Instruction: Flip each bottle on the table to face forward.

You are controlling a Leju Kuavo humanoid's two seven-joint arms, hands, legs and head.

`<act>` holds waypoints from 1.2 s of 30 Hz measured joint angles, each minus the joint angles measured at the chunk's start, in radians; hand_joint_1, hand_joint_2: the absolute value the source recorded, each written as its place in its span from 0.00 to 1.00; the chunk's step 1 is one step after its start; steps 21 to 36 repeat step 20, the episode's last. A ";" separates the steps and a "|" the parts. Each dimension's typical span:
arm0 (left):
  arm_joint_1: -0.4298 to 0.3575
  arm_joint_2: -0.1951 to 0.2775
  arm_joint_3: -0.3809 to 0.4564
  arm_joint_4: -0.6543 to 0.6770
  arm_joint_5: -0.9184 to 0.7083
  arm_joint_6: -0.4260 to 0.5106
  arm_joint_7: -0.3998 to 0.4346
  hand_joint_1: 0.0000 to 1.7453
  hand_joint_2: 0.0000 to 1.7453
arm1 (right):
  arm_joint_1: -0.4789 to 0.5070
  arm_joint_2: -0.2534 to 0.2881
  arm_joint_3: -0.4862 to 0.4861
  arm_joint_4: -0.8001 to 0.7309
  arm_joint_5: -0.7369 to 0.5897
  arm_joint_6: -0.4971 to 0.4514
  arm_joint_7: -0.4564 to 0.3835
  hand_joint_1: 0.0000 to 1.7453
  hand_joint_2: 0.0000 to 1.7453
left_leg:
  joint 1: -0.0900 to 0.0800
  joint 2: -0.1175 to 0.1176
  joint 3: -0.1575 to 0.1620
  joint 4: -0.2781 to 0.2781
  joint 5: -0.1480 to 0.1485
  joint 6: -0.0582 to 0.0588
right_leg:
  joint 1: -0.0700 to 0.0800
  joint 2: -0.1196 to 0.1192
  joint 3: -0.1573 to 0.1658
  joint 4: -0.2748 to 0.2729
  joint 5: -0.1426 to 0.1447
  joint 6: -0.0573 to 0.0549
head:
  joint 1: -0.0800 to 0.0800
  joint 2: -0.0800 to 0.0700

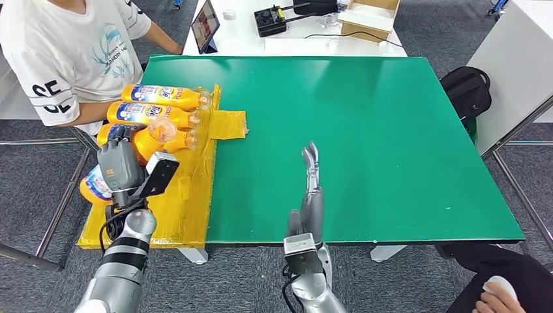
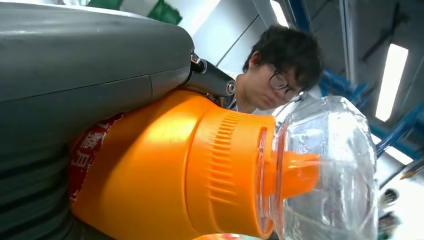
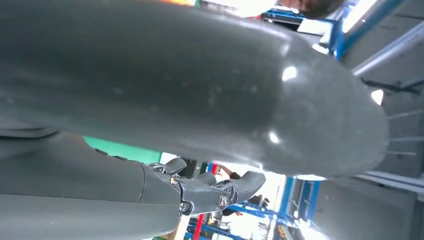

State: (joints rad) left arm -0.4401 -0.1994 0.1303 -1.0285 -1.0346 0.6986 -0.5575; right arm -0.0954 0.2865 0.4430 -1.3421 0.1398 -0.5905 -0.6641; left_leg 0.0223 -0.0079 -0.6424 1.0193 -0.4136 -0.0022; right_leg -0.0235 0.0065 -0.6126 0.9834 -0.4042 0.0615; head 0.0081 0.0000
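Several orange bottles with clear caps lie on a yellow mat [image 1: 186, 195] at the left end of the green table [image 1: 365, 130]. Three of them, one [image 1: 163, 96] behind the other [image 1: 149, 114], lie side by side with caps pointing right. My left hand [image 1: 120, 164] grips a fourth orange bottle [image 1: 155, 138] over the mat; up close, its orange shoulder [image 2: 165, 165] sits against my left hand [image 2: 75, 75]. The held bottle's base sticks out by the mat's left edge. My right hand [image 1: 312, 189] is open over the table's front middle, its fingers [image 3: 215, 192] stretched out and holding nothing.
A person in a white T-shirt [image 1: 72, 52] sits at the table's back left corner, an arm near the bottles. A tablet [image 1: 205, 26], a black device [image 1: 270, 19] and a cardboard box [image 1: 368, 16] stand on the white table behind. A black backpack [image 1: 466, 88] lies on the floor at right.
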 joint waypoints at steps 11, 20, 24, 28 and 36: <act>-0.079 0.113 -0.050 0.358 -0.331 -0.026 0.191 1.00 1.00 | 0.002 0.000 -0.002 -0.022 -0.021 0.044 0.000 0.00 0.00 | 0.000 0.002 0.000 0.000 0.000 0.000 | 0.000 0.000 0.000 0.000 0.000 0.000 | 0.000 0.000; -0.119 0.174 -0.120 0.490 -0.308 -0.179 0.151 1.00 1.00 | 0.000 0.002 -0.002 -0.020 -0.033 0.072 0.000 0.00 0.00 | 0.000 0.002 0.001 0.000 0.000 0.000 | 0.000 0.000 0.000 0.001 0.000 0.000 | 0.000 0.000; -0.119 0.174 -0.120 0.490 -0.308 -0.179 0.151 1.00 1.00 | 0.000 0.002 -0.002 -0.020 -0.033 0.072 0.000 0.00 0.00 | 0.000 0.002 0.001 0.000 0.000 0.000 | 0.000 0.000 0.000 0.001 0.000 0.000 | 0.000 0.000; -0.119 0.174 -0.120 0.490 -0.308 -0.179 0.151 1.00 1.00 | 0.000 0.002 -0.002 -0.020 -0.033 0.072 0.000 0.00 0.00 | 0.000 0.002 0.001 0.000 0.000 0.000 | 0.000 0.000 0.000 0.001 0.000 0.000 | 0.000 0.000; -0.119 0.174 -0.120 0.490 -0.308 -0.179 0.151 1.00 1.00 | 0.000 0.002 -0.002 -0.020 -0.033 0.072 0.000 0.00 0.00 | 0.000 0.002 0.001 0.000 0.000 0.000 | 0.000 0.000 0.000 0.001 0.000 0.000 | 0.000 0.000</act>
